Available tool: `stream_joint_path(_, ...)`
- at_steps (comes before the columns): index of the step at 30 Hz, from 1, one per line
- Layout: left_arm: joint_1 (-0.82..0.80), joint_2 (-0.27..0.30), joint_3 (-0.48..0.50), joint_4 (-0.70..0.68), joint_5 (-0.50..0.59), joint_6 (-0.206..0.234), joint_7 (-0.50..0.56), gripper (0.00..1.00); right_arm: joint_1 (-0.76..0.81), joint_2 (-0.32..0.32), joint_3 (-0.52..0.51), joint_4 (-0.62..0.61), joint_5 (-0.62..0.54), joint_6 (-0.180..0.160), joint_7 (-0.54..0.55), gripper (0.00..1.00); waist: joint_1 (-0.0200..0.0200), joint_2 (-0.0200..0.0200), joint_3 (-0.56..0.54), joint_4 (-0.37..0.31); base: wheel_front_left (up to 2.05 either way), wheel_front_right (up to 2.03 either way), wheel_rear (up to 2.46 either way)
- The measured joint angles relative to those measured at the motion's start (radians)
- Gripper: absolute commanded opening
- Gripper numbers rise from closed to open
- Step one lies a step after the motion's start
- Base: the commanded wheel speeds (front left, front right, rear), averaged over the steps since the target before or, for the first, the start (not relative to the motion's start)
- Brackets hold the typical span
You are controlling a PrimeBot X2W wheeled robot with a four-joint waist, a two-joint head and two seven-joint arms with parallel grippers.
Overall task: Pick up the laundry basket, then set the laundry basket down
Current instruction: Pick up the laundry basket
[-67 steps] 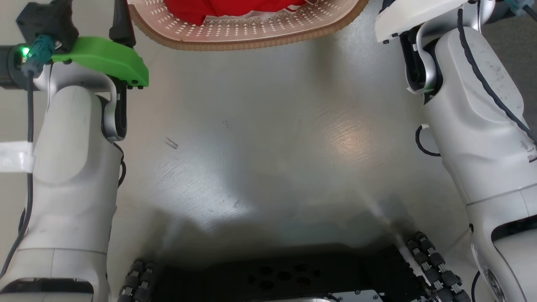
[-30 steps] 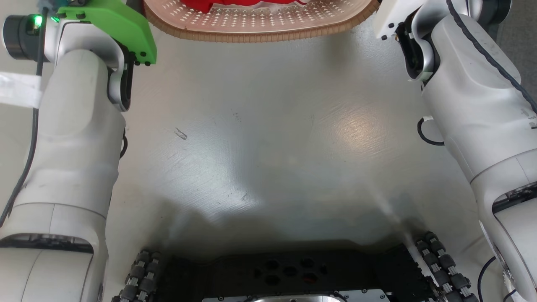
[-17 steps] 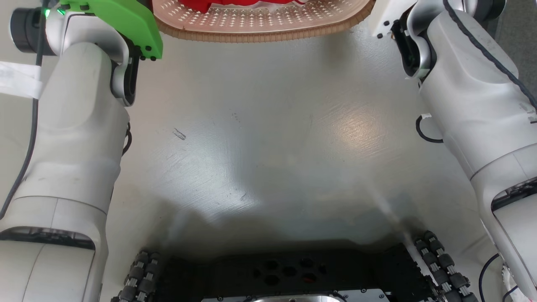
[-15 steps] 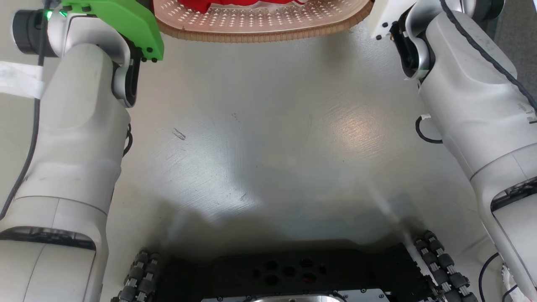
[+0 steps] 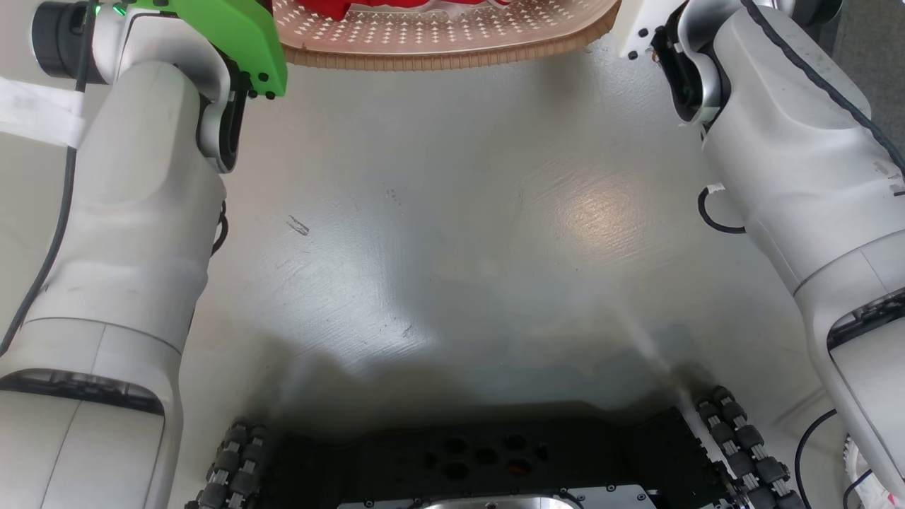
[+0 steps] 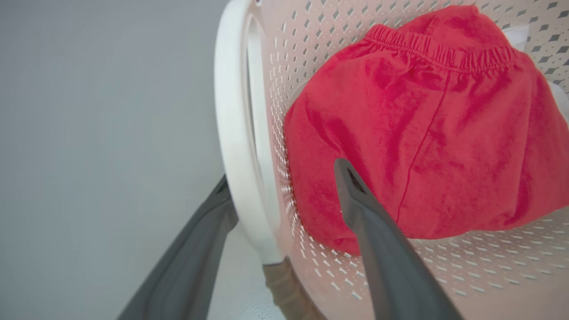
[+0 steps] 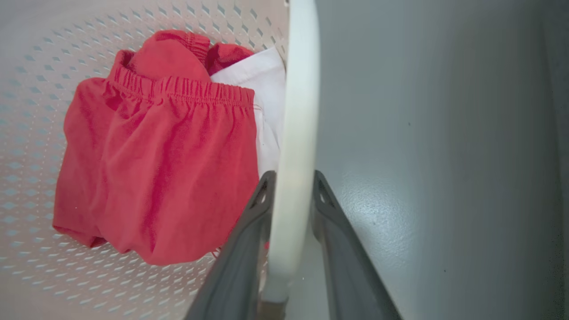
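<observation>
The laundry basket (image 5: pixel 438 35) sits at the far edge of the head view, on the floor (image 5: pixel 452 247) between the two forearms. Inside it lie a red garment (image 6: pixel 422 133) and a white cloth (image 7: pixel 262 84).

The main risk, as I judge it, is an uneven lift. Only one end of the basket is gripped, so raising both arms now would tip it toward the loose end and could spill the clothes or twist the held handle free. A second risk is that the inner left finger closes on the garment and pins fabric against the basket wall, which would make a weak grip.

The right fingers (image 7: pixel 255 209) are pressed close on either side of the white handle (image 7: pixel 295 133) at the basket's right end, pinching it. The left fingers (image 6: pixel 355 200) are spread wide and straddle the other handle (image 6: pixel 233 133), one finger outside the basket and one inside over the garment. They hold nothing.
</observation>
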Motion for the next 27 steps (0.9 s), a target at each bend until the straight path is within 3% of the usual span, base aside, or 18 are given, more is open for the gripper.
stream_joint_path(2,0.0,0.0,-0.01,0.003,-0.017,0.0,0.004,0.0,-0.002,0.0,0.008,0.004,0.005,0.0,0.009,0.19,0.0,0.0,0.001,-0.001,0.0,0.0,0.0)
stream_joint_path(3,-0.001,0.001,-0.015,0.006,-0.023,0.0,0.005,0.0,-0.003,0.0,0.011,0.006,0.009,0.0,0.009,0.0,0.0,0.0,0.001,-0.001,0.0,0.0,0.0)
stream_joint_path(27,0.032,0.001,-0.084,0.074,-0.095,0.01,-0.038,0.0,0.049,0.002,0.066,0.045,0.1,-0.01,-0.041,0.0,0.0,0.0,-0.082,-0.005,0.0,0.0,0.0)
